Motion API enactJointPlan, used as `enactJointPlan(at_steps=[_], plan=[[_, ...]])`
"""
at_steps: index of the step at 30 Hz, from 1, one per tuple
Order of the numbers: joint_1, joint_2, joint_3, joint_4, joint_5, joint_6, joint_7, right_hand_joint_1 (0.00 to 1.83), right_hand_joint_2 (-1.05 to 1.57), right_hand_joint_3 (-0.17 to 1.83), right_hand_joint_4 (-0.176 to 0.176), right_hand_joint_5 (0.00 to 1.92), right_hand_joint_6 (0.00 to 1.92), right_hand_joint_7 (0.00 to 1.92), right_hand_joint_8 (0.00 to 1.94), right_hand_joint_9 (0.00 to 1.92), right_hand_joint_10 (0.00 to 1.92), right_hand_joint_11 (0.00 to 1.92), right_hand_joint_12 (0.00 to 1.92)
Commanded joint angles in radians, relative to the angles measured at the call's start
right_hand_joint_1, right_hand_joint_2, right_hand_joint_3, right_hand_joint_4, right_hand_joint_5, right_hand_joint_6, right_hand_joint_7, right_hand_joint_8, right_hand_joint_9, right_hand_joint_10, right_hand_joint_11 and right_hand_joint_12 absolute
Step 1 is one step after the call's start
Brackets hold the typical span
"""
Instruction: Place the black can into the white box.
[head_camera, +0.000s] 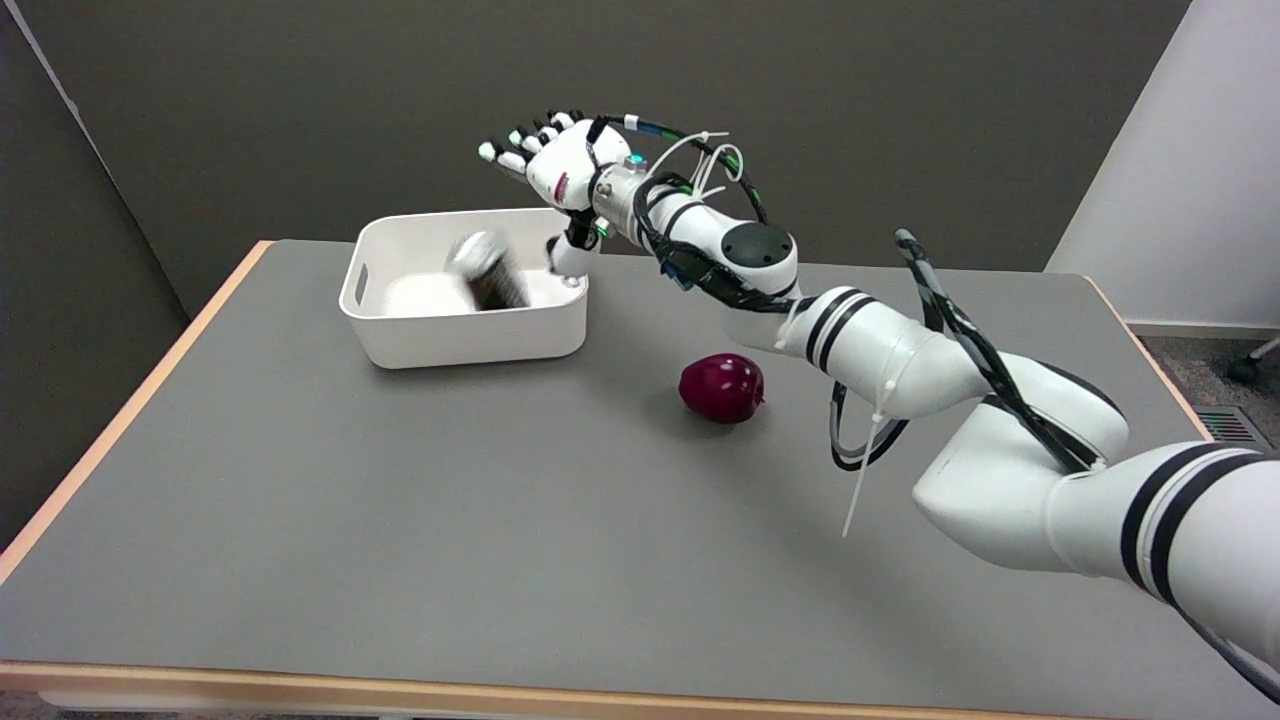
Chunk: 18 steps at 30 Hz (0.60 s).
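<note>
The fingers (512, 148) of the right hand (553, 170) are spread apart and hold nothing; they stretch to the left, in the air above the far right corner of the white box (465, 330). Below the fingers and a little to their left, the black can (490, 275) is inside the box, tilted and blurred, free of the hand. The thumb points down, close to the right rim of the box. Further from the fingers, toward the near side and to the right, a dark red apple (721, 387) lies on the grey table (400, 520), well apart from the box.
</note>
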Motion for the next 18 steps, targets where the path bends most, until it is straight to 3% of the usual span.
enactJointPlan(at_steps=[1,6,9,11,14,18], plan=[[-0.02,0.011,0.005,0.017,0.066,-0.007,0.019,0.5,0.48,0.88,0.075,0.0,0.0,0.0,0.0,0.0,0.19,0.0,0.96],[-0.061,0.043,0.079,0.06,-0.003,-0.088,0.017,0.51,0.49,0.84,0.072,0.0,0.0,0.0,0.0,0.0,0.11,0.0,0.87],[-0.128,0.093,0.244,0.143,-0.081,-0.123,0.029,0.56,0.49,0.87,0.064,0.0,0.0,0.0,0.0,0.0,0.01,0.0,0.7],[-0.185,0.139,0.37,0.205,-0.077,-0.128,0.074,0.57,0.54,0.78,0.058,0.0,0.0,0.0,0.0,0.0,0.0,0.0,0.64],[-0.286,0.234,0.559,0.291,-0.029,-0.128,0.295,0.53,0.62,0.7,0.05,0.0,0.0,0.0,0.0,0.0,0.0,0.0,0.53],[-0.432,0.392,0.73,0.322,0.117,-0.083,0.805,0.49,0.64,0.7,0.049,0.0,0.0,0.0,0.0,0.0,0.0,0.0,0.5]])
